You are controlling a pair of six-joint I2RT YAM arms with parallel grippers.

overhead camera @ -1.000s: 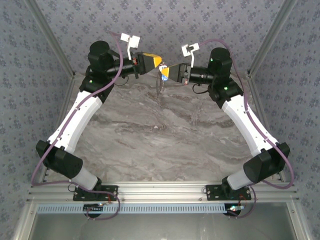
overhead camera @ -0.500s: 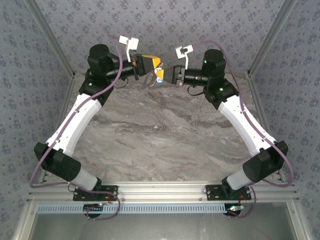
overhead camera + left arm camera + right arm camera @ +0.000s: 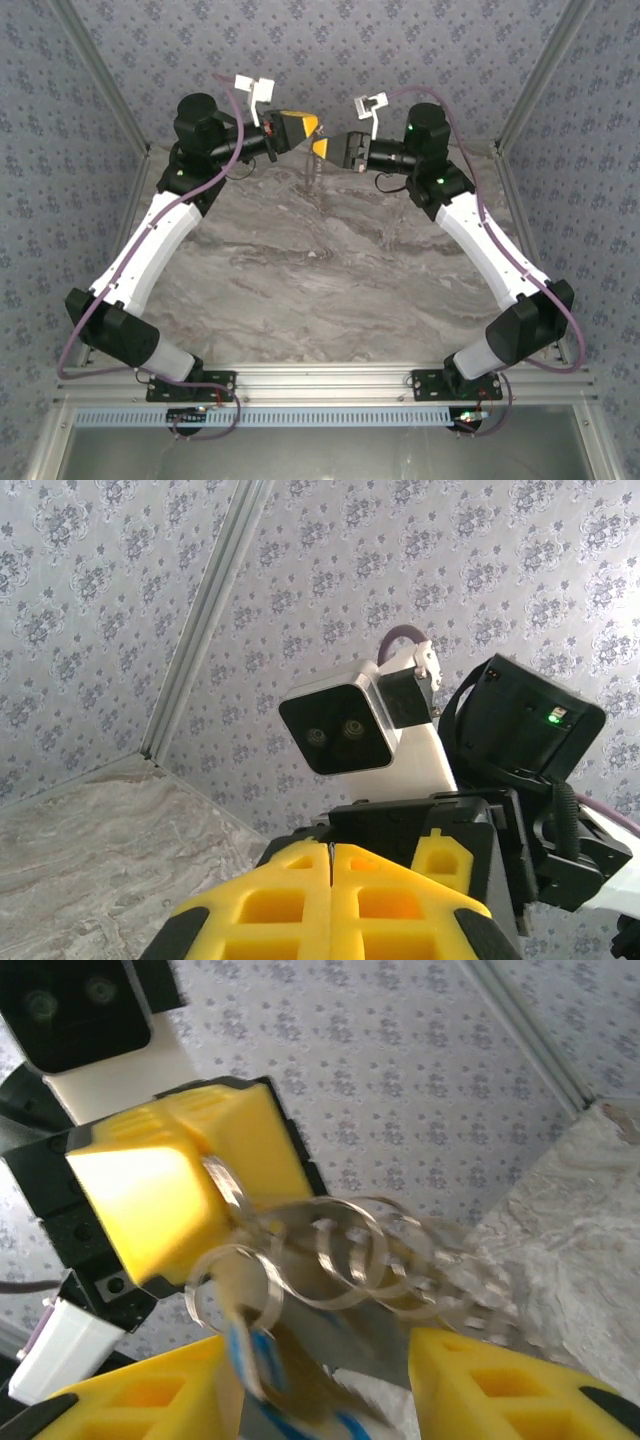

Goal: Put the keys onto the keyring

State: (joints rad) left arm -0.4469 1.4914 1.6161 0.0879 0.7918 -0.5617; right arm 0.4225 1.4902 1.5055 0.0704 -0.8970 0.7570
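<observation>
Left jaws are clamped shut on the keyring, held in the air over the far side of the worktop. Right jaws stand apart, with the blue key dangling between them. It looks threaded, but it's blurred. Risk: if the key is only half on, it drops, or the swinging chain snags my right jaws.

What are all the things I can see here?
keyring: one, silvery loops, dangling from the left hand
key: one, blue head, hanging by the loops near the right hand
table: one, grey marble, below
walls: grey floral pattern, all around
arms: two, white and black, bases at the near edge
left hand: one, yellow fingers, shut on the keyring
right hand: one, yellow fingers, open
</observation>
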